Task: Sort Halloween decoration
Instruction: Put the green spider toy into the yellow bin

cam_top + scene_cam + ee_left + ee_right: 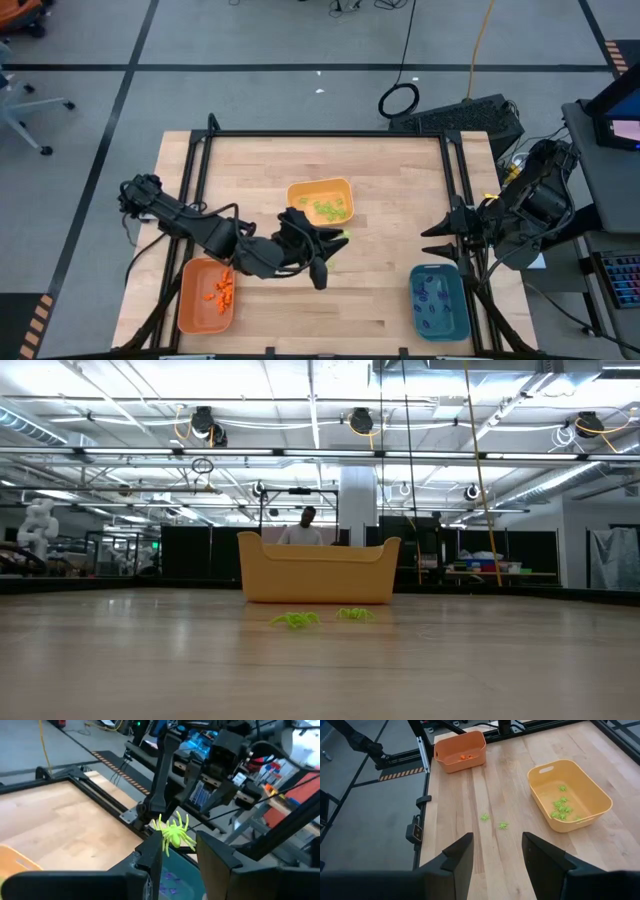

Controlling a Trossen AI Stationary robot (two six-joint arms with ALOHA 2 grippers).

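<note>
High view: the sorting looks nearly finished. The orange tray (205, 295) at the near left holds orange pieces (221, 290), the yellow tray (321, 201) at mid-table holds a cluster of light green spiders (330, 209), and the teal tray (439, 301) at the near right holds purple pieces (437, 297).

The left gripper (322, 262) hangs just near of the yellow tray; the left wrist view shows its fingers pinching one light green spider (174, 833) by a leg, lifted off the wood. I judge this piece is headed for the yellow tray, since its colour matches what lies there.

Two more green spiders (493, 821) lie loose on the table (390, 180) just beside the yellow tray, seen in the right wrist view and in the low view in front of the tray wall. No loose orange or purple pieces show anywhere on the wood.

The right gripper (497, 857) waits at the right edge of the table, fingers spread and holding nothing.

What is left, as I read it: drop the held spider, then pick up the two loose ones.
</note>
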